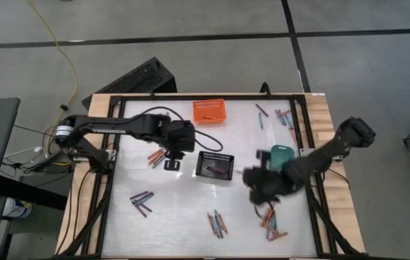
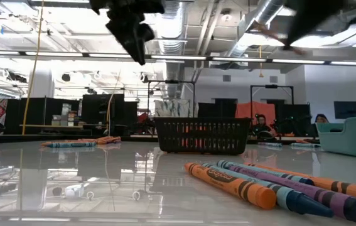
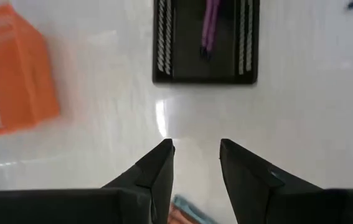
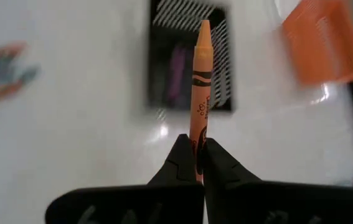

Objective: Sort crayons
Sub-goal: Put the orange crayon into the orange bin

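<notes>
My right gripper point(image 1: 252, 177) hovers right of the black basket point(image 1: 215, 166), shut on an orange crayon point(image 4: 200, 81). That basket holds a purple crayon point(image 3: 210, 28). My left gripper point(image 1: 173, 165) hangs above the table at the black basket's left side, open point(image 3: 195, 146) with nothing between its fingers. Loose crayons lie flat on the white table in small heaps: beside the left gripper point(image 1: 157, 155), at the near left point(image 1: 141, 202), near the middle point(image 1: 216, 224), at the near right point(image 1: 271, 224) and at the far right point(image 1: 284, 119). My right gripper pinches the orange crayon between its two fingers, close to its blunt end point(image 4: 197, 146). The crayon lies across the fingers and sticks out from them, its tip point(image 4: 205, 26) pointing toward the black basket. It is lifted clear of the table, slanting up from the table's right.
An orange basket point(image 1: 210, 110) stands at the far middle and a teal basket point(image 1: 282, 154) just behind the right arm. A black frame point(image 1: 114, 144) runs around the table. In the low view, several crayons point(image 2: 259, 182) lie close to the near edge.
</notes>
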Robot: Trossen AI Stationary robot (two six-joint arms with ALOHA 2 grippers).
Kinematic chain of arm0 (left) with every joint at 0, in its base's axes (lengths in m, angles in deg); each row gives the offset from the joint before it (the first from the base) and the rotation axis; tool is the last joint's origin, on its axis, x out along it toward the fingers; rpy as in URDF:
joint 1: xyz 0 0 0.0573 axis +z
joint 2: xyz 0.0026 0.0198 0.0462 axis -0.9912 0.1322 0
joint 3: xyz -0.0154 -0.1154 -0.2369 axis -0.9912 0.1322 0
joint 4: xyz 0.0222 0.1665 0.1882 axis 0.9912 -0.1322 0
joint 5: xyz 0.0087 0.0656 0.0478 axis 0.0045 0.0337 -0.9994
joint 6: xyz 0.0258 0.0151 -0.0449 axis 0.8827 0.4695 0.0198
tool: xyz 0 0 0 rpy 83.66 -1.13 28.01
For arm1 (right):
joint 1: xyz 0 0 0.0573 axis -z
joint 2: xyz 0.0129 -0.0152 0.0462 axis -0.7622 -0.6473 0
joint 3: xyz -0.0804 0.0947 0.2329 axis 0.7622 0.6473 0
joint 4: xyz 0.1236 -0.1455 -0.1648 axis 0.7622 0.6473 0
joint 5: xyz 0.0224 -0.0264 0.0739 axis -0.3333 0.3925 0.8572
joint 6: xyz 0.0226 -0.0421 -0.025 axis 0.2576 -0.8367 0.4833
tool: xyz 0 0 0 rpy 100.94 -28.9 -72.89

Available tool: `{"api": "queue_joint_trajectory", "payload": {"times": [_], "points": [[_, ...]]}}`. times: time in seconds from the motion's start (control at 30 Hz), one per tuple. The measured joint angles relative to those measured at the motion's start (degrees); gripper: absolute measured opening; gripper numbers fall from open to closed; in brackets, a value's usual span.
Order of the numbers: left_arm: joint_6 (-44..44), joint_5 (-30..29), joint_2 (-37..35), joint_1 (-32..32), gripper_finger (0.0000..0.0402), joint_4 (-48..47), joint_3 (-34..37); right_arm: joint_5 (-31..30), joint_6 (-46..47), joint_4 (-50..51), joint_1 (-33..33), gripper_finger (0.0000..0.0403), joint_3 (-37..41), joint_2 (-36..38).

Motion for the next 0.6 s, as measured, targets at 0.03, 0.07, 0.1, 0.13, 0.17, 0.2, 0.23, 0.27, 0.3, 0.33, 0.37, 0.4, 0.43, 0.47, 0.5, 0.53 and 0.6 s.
{"api": "queue_joint_trajectory", "payload": {"times": [0.03,0.07,0.1,0.13,0.17,0.2,0.23,0.27,0.3,0.33,0.37,0.4,0.43,0.47,0.5,0.53,0.6], "points": [[-0.58,0.04,-1.11,0.00,0.0121,0.62,2.07,0.32,-3.12,-2.42,2.71,0.0004,0.00,0.60],[-1.31,0.04,-2.31,0.00,0.0121,1.58,4.34,1.20,-6.21,-4.61,5.35,0.0004,0.00,1.12],[-2.13,0.03,-3.55,0.00,0.0121,2.50,6.75,2.19,-9.07,-6.55,8.01,0.0004,0.00,1.59],[-3.23,-0.18,-4.99,0.02,0.0121,3.23,9.32,3.40,-11.85,-8.35,10.57,0.0004,0.00,2.00],[-4.35,-0.47,-6.51,0.04,0.0121,4.13,11.94,4.81,-14.65,-10.06,13.05,0.0004,0.00,2.35],[-5.70,-0.61,-8.07,0.07,0.0121,5.36,14.56,6.32,-17.34,-11.64,15.51,0.0004,0.00,2.55],[-7.13,-0.64,-9.81,0.06,0.0121,6.94,17.23,8.01,-20.15,-13.23,17.83,0.0004,0.00,2.59],[-8.58,-0.66,-11.48,-0.09,0.0121,8.45,19.73,9.80,-22.89,-14.78,20.19,0.0004,0.00,2.58],[-10.18,-0.68,-13.08,-0.37,0.0121,9.61,22.09,11.73,-25.21,-16.25,22.52,0.0004,0.00,2.47],[-11.59,-0.64,-14.90,-0.60,0.0121,10.87,24.43,13.77,-27.40,-17.72,24.74,0.0004,0.00,2.31],[-13.07,-0.63,-16.64,-0.87,0.0121,11.81,26.68,15.83,-29.49,-19.29,27.08,0.0004,0.00,1.90],[-14.47,-0.65,-18.29,-1.18,0.0121,12.84,28.61,17.72,-31.27,-20.86,29.25,0.0004,0.00,1.46],[-15.79,-0.70,-19.99,-1.46,0.0121,13.86,30.49,19.56,-32.91,-22.12,31.25,0.0004,0.00,0.98],[-17.12,-0.86,-21.52,-1.66,0.0121,14.57,32.34,21.15,-34.53,-23.16,33.21,0.0004,0.00,0.19],[-18.37,-0.90,-23.06,-1.87,0.0121,14.88,34.03,22.67,-35.81,-24.73,35.02,0.0004,0.00,-0.54],[-19.60,-0.90,-24.40,-2.00,0.0121,15.05,35.72,24.26,-36.83,-26.41,36.76,0.0004,0.00,-1.34],[-21.97,-1.04,-26.54,-2.22,0.0121,15.28,38.44,27.55,-38.50,-29.22,40.03,0.0004,0.00,-3.11]]}}
